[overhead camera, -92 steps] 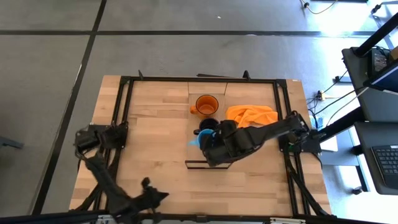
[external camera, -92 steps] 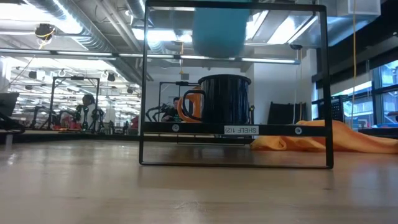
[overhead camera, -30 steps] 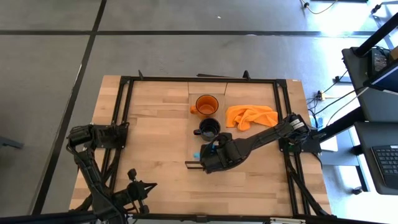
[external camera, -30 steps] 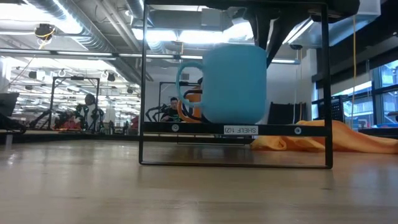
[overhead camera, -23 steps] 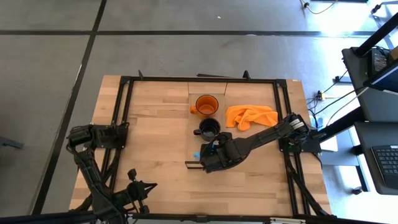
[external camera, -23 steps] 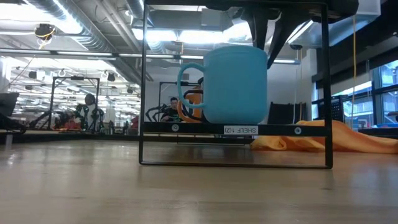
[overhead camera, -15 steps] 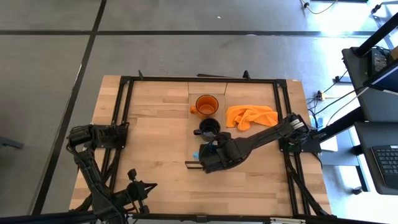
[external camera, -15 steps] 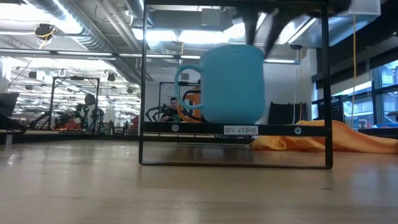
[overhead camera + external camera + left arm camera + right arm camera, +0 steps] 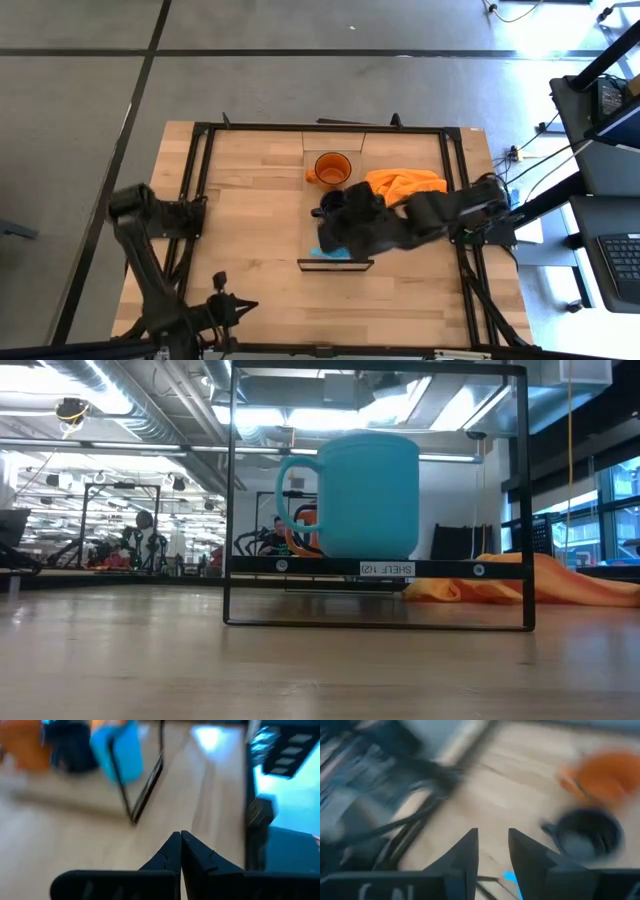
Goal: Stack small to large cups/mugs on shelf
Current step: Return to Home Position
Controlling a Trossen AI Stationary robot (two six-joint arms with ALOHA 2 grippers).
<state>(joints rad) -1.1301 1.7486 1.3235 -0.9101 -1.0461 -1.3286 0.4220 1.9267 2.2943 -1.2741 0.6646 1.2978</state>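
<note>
— How much of the blue mug (image 9: 325, 251) shows from above?
— A sliver. The right arm (image 9: 420, 215) covers the rest at frame centre.
— And level?
— It hides the black mug (image 9: 587, 837). The orange mug (image 9: 305, 520) only peeks through its handle. Both wrist views are smeared.

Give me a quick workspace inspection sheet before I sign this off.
Surface: wooden tabletop, carries the shelf at centre.
Job's things: blue mug upright at one end of the shelf; black mug and orange mug in line behind it.
Clutter: orange cloth beside the shelf.
Grippers: right gripper over the shelf, jaws open, empty; left gripper off to the table's left, jaws shut, empty.
Cables: cables on the floor right of the table.
Surroundings: keyboard on a desk at right.
</note>
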